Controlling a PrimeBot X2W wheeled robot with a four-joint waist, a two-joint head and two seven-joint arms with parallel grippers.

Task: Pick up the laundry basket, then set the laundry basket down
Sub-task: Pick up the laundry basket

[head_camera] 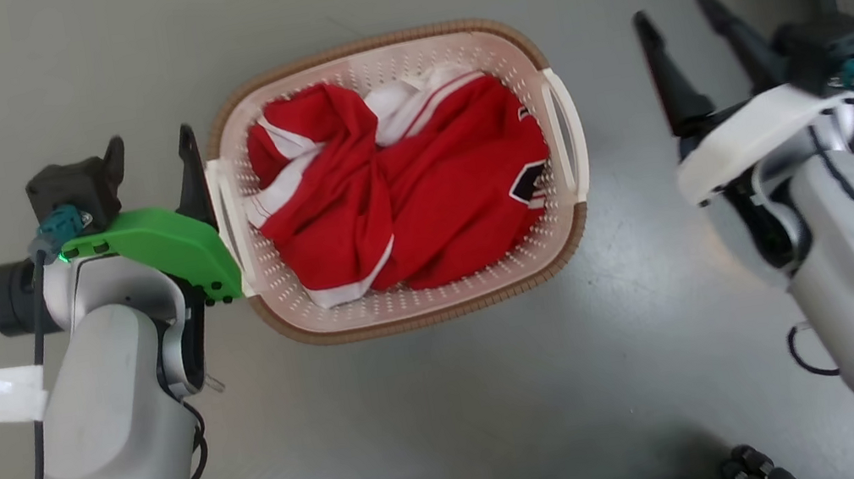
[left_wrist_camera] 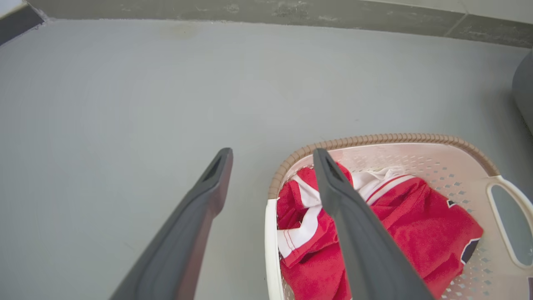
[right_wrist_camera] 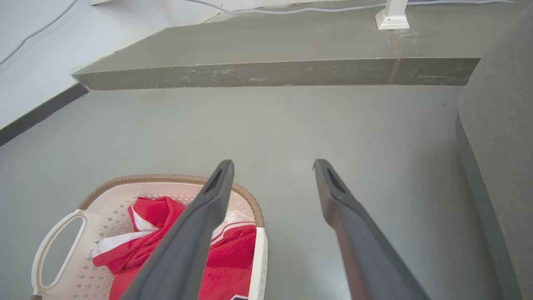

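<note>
**Laundry basket on the floor between two open grippers**

Seen from the head camera, the laundry basket point(head_camera: 420, 301) sits on the grey floor point(head_camera: 459, 440) at the centre of the picture. It is cream with a brown rim. It holds a crumpled red garment point(head_camera: 419, 189) with white trim. A dark emblem point(head_camera: 530, 185) on the cloth, toward 3 o'clock, is too small to read. At 9 o'clock of the basket, the left gripper point(head_camera: 154, 167) has its jaws spread apart. Its nearer finger lies just beside the white side handle point(head_camera: 225, 220); whether they touch cannot be told. At 3 o'clock, the right gripper point(head_camera: 676, 16) is well apart from the basket, jaws also spread, holding nothing. A green cover point(head_camera: 162, 243) sits on the left wrist.
</note>
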